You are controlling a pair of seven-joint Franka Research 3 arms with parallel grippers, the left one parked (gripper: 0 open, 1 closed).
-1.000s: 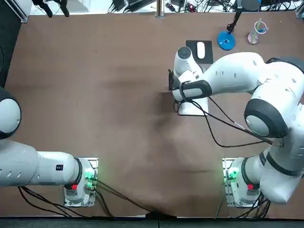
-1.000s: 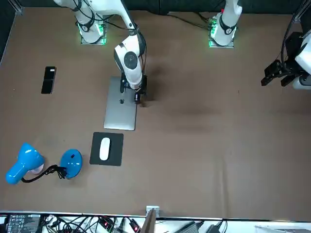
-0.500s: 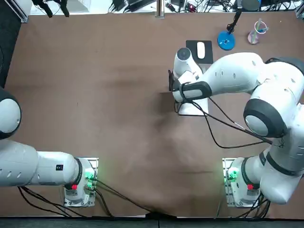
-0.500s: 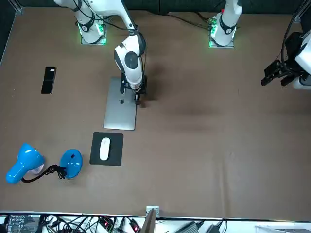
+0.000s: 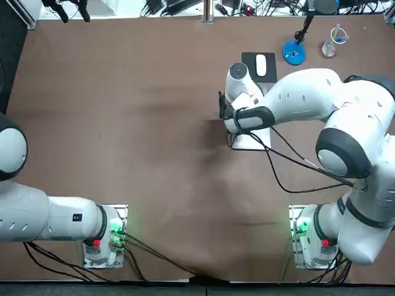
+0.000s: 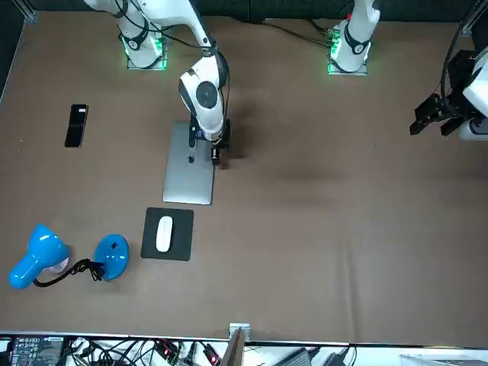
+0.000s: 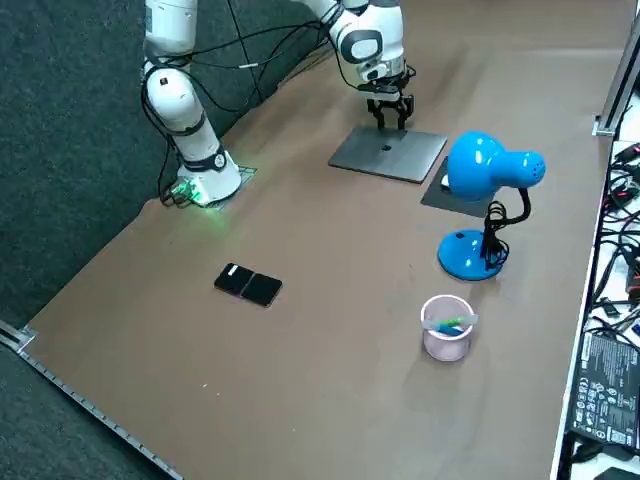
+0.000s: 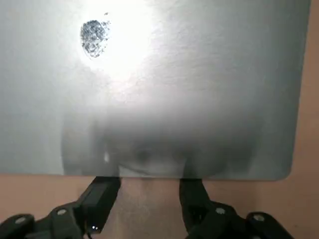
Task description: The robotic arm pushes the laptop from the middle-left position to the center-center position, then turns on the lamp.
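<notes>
Starting at the L, we see the right gripper (image 6: 216, 152) low over the brown table (image 6: 343, 229), pointing straight down, a bit to the robot's R of the table's ctr. Its two fingers (image 8: 102, 194) are spread w/ a clear gap and nothing btwn them. In the wrist view both tips sit right at the laptop's long edge; we can't tell whether they actually touch it. Next to the R is the laptop (image 6: 187, 179): silver, lid closed, lying flat, long sides running from the robot's side toward the table's far edge. It lies R of the table's ctr, slightly nearer the far edge than the near one, w/ the gripper approx halfway along its L long side. Just beyond the laptop's far end, apart from it by a narrow strip of table, lies a black mouse pad (image 6: 179, 236) w/ a white mouse (image 6: 164, 233) on it. Further R, near the far edge, stands the blue lamp (image 7: 485, 170), round base on the table just beside the pad, head up on a bent black neck. R of that, toward the far R corner, is a pale pink cup (image 7: 446, 328) w/ something blue-green in it. Last, a dark phone (image 6: 76, 126) lies flat near the table's R edge, well apart from the rest.
</notes>
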